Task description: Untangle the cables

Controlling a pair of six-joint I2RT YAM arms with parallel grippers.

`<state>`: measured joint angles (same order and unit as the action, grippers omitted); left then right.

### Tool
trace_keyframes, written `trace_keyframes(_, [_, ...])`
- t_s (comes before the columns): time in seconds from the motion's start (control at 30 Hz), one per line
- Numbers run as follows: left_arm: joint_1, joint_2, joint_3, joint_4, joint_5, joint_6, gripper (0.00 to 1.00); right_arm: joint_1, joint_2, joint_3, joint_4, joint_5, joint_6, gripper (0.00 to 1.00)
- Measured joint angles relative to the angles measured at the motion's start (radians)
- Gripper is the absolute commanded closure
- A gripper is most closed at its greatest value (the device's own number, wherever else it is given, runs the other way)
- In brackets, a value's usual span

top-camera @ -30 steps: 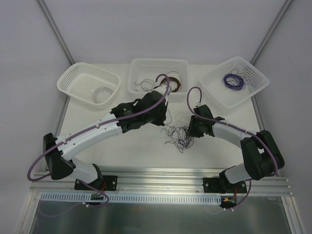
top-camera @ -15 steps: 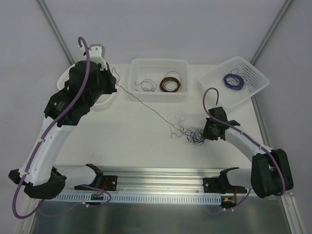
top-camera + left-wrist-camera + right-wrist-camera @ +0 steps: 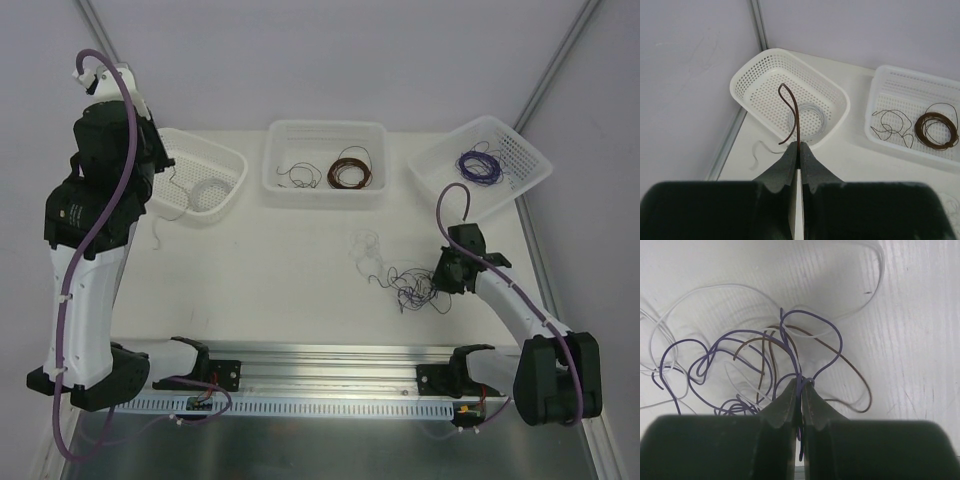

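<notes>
White table top fills the middle, with plain grey walls behind it. Three white plastic baskets sit along the far edge. The left basket has holes all over and holds a round white wire coil. The middle tub holds a round brown wire coil and some loose bits. The right basket holds a round purple wire coil.

The messy clump of cables, thin purple, brown and white wires, lies on the table at the near right. The right gripper is down on it, fingers pressed together and pinching a thin purple strand.

The left gripper is lifted high at the far left, above the left basket. Its fingers are pressed together on one thin brown strand, which sticks up between them. That strand's other end hangs free of the clump.

I think the left gripper has just pulled one strand free while the right gripper holds the clump down. Next, the brown strand likely belongs with the brown coil. So the left arm would need to go right, over the middle tub, and then let go.
</notes>
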<state>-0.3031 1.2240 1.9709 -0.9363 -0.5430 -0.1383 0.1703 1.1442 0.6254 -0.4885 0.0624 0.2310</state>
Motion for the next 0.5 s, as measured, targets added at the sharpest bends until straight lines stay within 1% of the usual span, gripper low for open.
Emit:
trace_keyframes(0.07, [0.004,0.009,0.021,-0.006,0.001,0.006,1.00,-0.015,-0.005,-0.003,-0.006,-0.007,-0.008,0.92])
trace_keyframes(0.13, [0.006,0.018,0.039,-0.013,0.032,0.009,1.00,-0.023,-0.010,-0.003,-0.008,-0.018,-0.013,0.87])
trace_keyframes(0.27, [0.010,0.044,0.076,-0.016,0.147,0.008,1.00,-0.025,-0.024,-0.003,-0.010,-0.061,-0.026,0.73])
trace_keyframes(0.3, [0.010,0.054,0.090,-0.016,0.179,0.006,1.00,-0.025,-0.027,-0.003,-0.010,-0.078,-0.031,0.64])
trace_keyframes(0.37, [0.010,0.076,0.119,-0.013,0.230,0.001,1.00,-0.025,-0.036,-0.003,-0.013,-0.109,-0.042,0.54])
trace_keyframes(0.4, [0.010,0.092,0.145,-0.017,0.253,0.000,1.00,-0.025,-0.043,-0.003,-0.016,-0.126,-0.048,0.45])
trace_keyframes(0.47, [0.010,0.127,0.208,-0.015,0.289,-0.002,1.00,-0.025,-0.062,-0.001,-0.026,-0.158,-0.063,0.36])
trace_keyframes(0.5, [0.010,0.145,0.237,-0.011,0.305,-0.003,1.00,-0.025,-0.075,0.001,-0.032,-0.172,-0.069,0.27])
